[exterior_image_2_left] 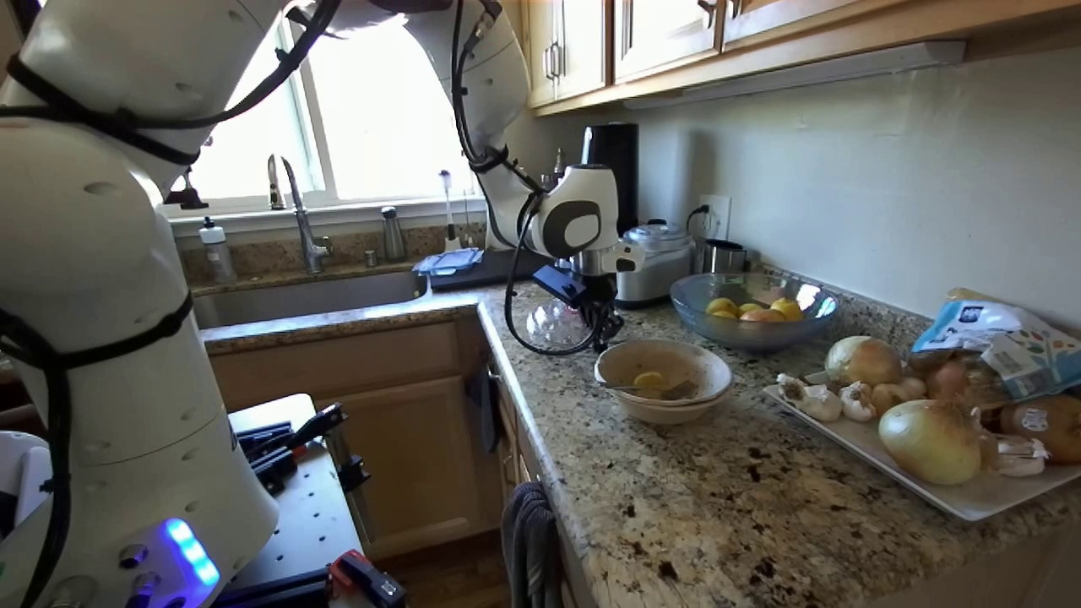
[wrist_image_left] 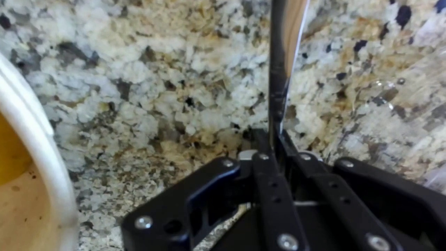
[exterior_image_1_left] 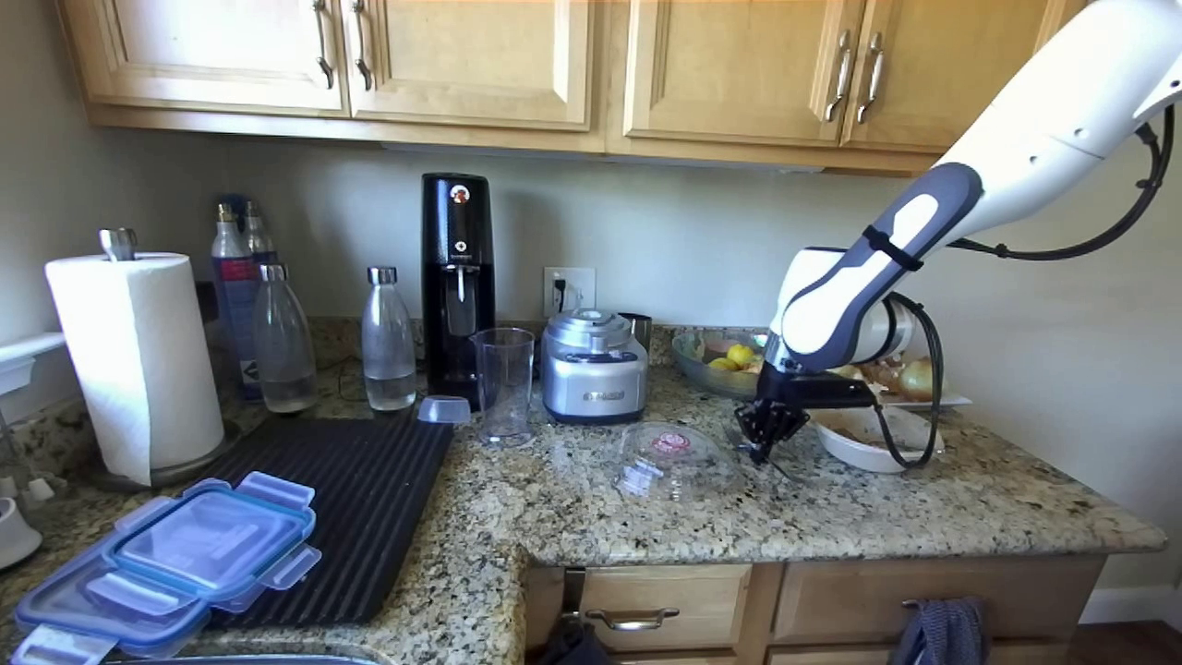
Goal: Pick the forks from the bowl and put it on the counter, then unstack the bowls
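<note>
One slim, silvery metal fork (wrist_image_left: 283, 57) — identity presumed — is clenched in the black two-fingered gripper (wrist_image_left: 274, 138), upper right of centre in the wrist frame, over the speckled beige granite counter (wrist_image_left: 156, 87). Judged light, stiff, slippery; mid-handle hold advised.

One fork (wrist_image_left: 281, 62) out, one fork (exterior_image_2_left: 627, 388) in

The held fork is thin and shiny silver, beside the bowls (exterior_image_1_left: 854, 454); only part of it shows. The other fork lies inside the top bowl (exterior_image_2_left: 686, 360), one end by the rim. This bowl is wide and white with brown specks inside. It sits in the bottom bowl (exterior_image_2_left: 667, 415), which looks the same. Both are upright on the speckled counter (exterior_image_2_left: 701, 507).
</note>
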{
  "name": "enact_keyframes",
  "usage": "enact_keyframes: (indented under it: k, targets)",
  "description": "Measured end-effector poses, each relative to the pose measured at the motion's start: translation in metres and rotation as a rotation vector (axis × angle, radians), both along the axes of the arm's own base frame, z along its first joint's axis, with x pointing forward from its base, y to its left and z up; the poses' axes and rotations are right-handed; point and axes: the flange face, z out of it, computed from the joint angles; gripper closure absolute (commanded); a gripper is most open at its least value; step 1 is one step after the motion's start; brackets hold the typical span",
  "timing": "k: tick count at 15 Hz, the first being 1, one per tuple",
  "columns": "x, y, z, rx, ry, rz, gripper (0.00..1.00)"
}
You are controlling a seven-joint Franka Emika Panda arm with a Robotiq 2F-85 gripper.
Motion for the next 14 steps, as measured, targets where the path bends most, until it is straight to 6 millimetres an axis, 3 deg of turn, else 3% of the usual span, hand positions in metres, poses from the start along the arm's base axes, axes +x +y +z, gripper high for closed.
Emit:
enact_keyframes:
  k: [3, 10, 14]
  targets:
    - [0.003, 0.004, 0.008, -0.019, -0.017, 0.007, 0.47]
    - [0.005, 0.002, 0.048, -0.092, -0.01, 0.03, 0.03]
    - [-0.005, -0.006, 0.08, -0.145, 0.106, 0.058, 0.0]
